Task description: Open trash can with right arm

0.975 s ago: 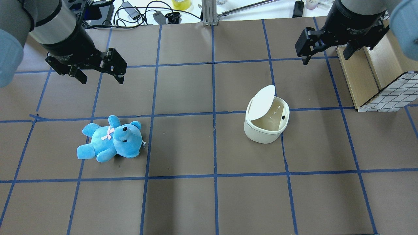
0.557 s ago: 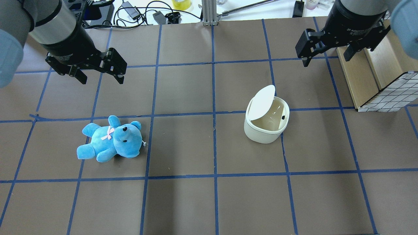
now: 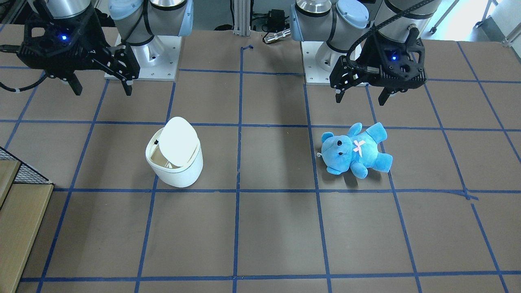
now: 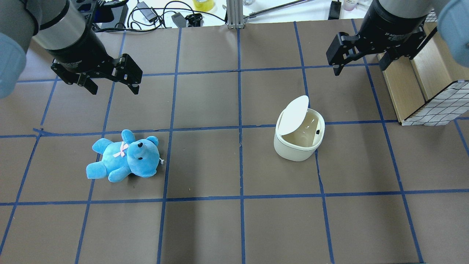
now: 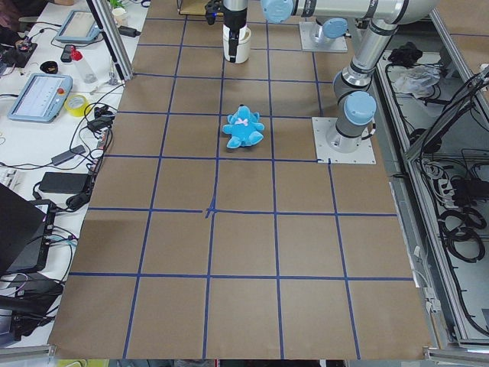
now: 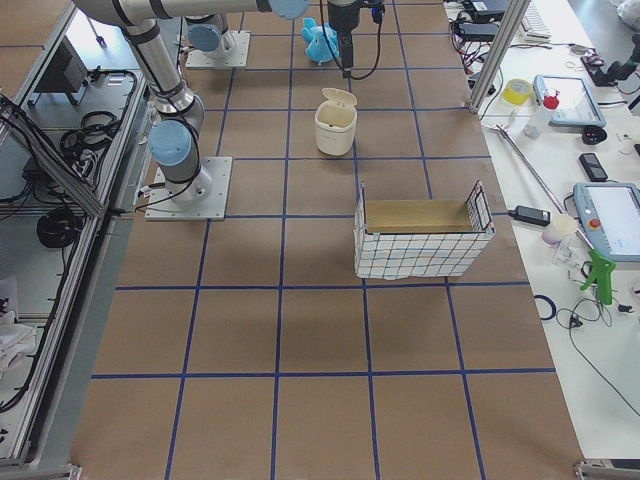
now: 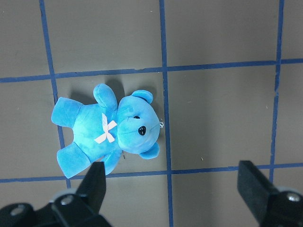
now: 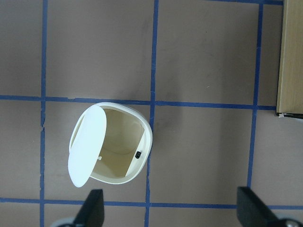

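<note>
The white trash can [image 4: 298, 137] stands right of the table's middle with its lid [image 4: 292, 114] swung up and its inside showing; it also shows in the front view [image 3: 175, 156] and the right wrist view [image 8: 111, 149]. My right gripper [image 4: 359, 64] is open and empty, high above the table, behind and to the right of the can; in the front view it [image 3: 99, 85] is at the upper left. My left gripper [image 4: 111, 86] is open and empty, above and behind the blue teddy bear [image 4: 124, 156].
A wooden box with a wire-grid side [image 4: 428, 91] stands at the table's right edge, well below and to the right of my right gripper. Cables and small devices [image 4: 154, 14] lie beyond the far edge. Blue tape lines grid the brown table [image 4: 234, 220].
My right gripper has barely moved. The can, its raised lid, the teddy and my left arm have not moved.
</note>
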`<state>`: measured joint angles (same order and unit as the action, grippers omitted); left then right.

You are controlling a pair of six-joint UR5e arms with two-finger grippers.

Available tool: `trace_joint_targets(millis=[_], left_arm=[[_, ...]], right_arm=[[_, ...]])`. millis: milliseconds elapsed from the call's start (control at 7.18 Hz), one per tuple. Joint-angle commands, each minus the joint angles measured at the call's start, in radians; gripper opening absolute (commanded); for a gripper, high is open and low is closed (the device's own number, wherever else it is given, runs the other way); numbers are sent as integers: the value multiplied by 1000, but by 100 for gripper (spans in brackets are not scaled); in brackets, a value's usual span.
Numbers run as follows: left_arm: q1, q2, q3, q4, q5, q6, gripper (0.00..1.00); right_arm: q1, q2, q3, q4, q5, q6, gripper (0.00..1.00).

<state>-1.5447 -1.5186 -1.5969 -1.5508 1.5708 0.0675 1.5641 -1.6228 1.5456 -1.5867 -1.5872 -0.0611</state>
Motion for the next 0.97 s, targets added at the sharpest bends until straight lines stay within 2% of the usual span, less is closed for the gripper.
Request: trace_joint_targets(millis=[0, 835], left_arm=[[0, 0, 0, 0, 0, 0, 100], [0, 0, 0, 0, 0, 0, 100]], right_arm=[[1, 0, 1, 2, 16, -5, 100], [-1, 1, 1, 2, 32, -5, 100]])
